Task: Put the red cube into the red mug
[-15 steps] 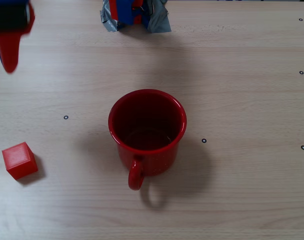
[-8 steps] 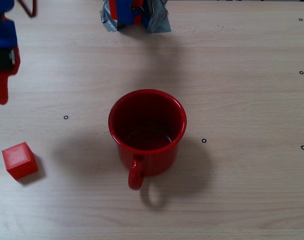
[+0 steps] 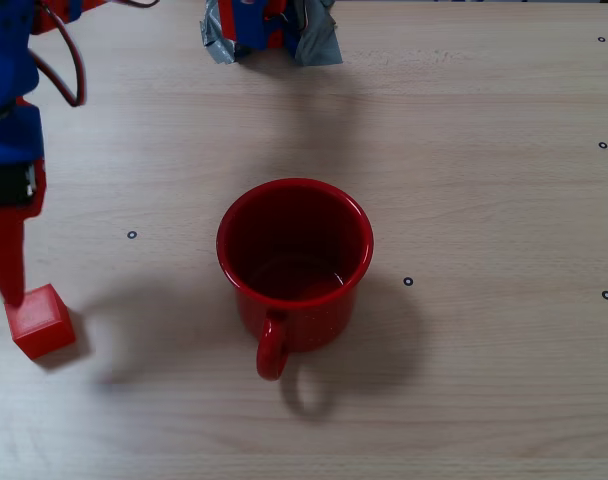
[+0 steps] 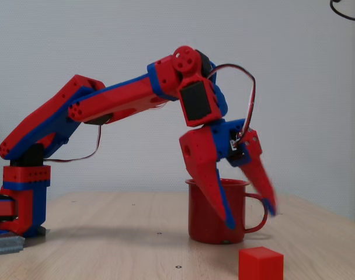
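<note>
Gripper (image 4: 247,219) partly open above the red cube (image 3: 40,320), the red mug (image 3: 295,265) standing apart.

The cube sits on the wooden table (image 3: 484,150) at the left of the overhead fixed view, well clear of the upright mug. One red finger (image 3: 8,262) points down at the cube's far corner; it may be touching, but I cannot tell.
</note>
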`<state>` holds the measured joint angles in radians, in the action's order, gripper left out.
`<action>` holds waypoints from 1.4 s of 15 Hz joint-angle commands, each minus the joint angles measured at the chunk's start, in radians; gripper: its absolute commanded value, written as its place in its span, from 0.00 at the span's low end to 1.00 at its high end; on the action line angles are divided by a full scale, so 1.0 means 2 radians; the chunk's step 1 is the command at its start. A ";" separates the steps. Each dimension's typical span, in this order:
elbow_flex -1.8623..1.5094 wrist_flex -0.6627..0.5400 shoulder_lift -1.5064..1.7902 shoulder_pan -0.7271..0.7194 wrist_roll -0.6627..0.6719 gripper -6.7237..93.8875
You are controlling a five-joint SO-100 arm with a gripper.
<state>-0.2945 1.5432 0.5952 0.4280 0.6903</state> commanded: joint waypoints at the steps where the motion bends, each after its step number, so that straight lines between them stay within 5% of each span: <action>1: 0.003 -0.018 0.028 0.003 -0.010 0.46; 6: -0.041 -0.070 0.005 0.002 -0.002 0.56; 21: -0.089 -0.146 -0.017 -0.002 0.033 0.49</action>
<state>-0.4909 1.2563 0.5016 0.4295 0.7394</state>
